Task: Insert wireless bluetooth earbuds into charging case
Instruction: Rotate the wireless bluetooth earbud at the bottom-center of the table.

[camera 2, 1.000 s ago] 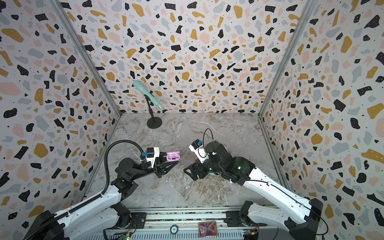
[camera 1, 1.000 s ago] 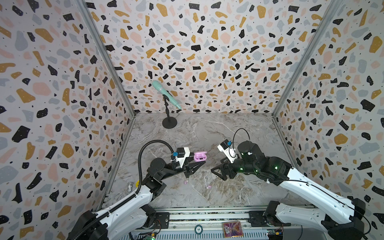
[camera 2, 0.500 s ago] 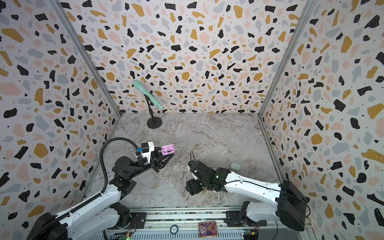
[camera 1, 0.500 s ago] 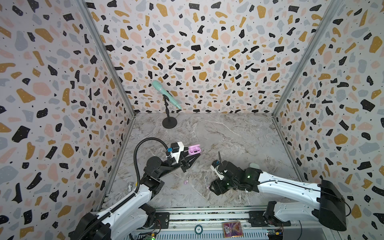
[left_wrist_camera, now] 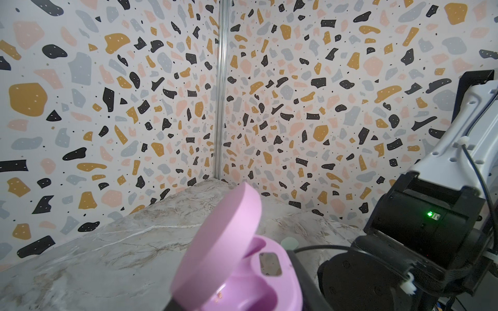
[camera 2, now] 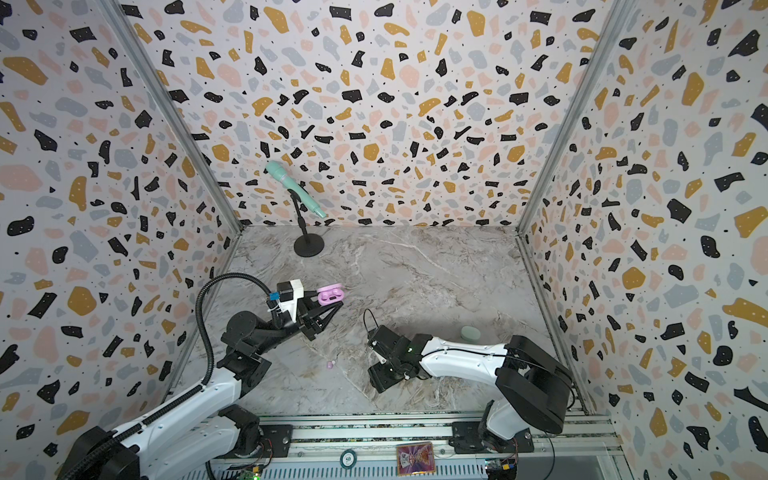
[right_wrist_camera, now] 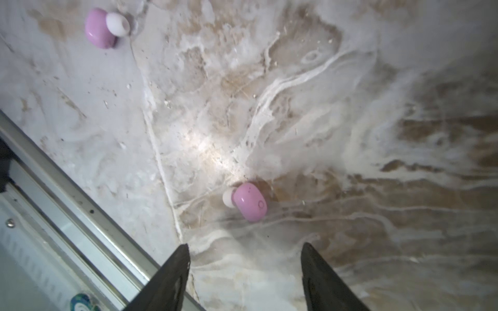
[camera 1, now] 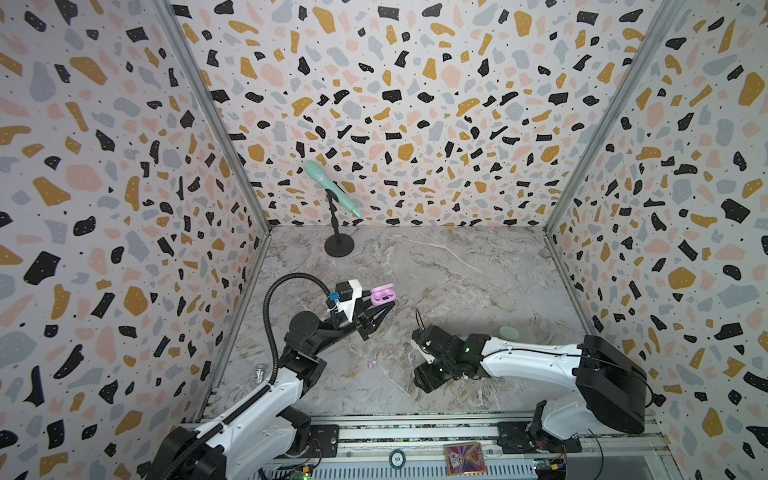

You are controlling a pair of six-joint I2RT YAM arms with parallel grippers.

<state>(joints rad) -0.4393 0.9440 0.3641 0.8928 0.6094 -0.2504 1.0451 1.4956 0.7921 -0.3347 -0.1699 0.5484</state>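
Left end effector [camera 1: 380, 302] clamped, right end effector [right_wrist_camera: 245, 246] parted

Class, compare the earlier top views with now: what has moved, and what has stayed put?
The right gripper swung down toward the front rail, jaws open above a pink earbud, uncovering a mint case. The left gripper carried the open pink case slightly back, grip unchanged. The other pink earbud and microphone stayed put.

A robotics lab test booth is showing here: terrazzo-patterned wall panels [camera 1: 415, 104] are boxing in a grey marble-patterned tabletop [camera 1: 457, 270] on three sides, two white-and-black robot arms [camera 1: 532, 361] are reaching up from a slotted aluminium rail [camera 1: 415, 432] along the frame's bottom edge, and a mint-green microphone on a black stand [camera 1: 332, 189] is standing just left of centre.
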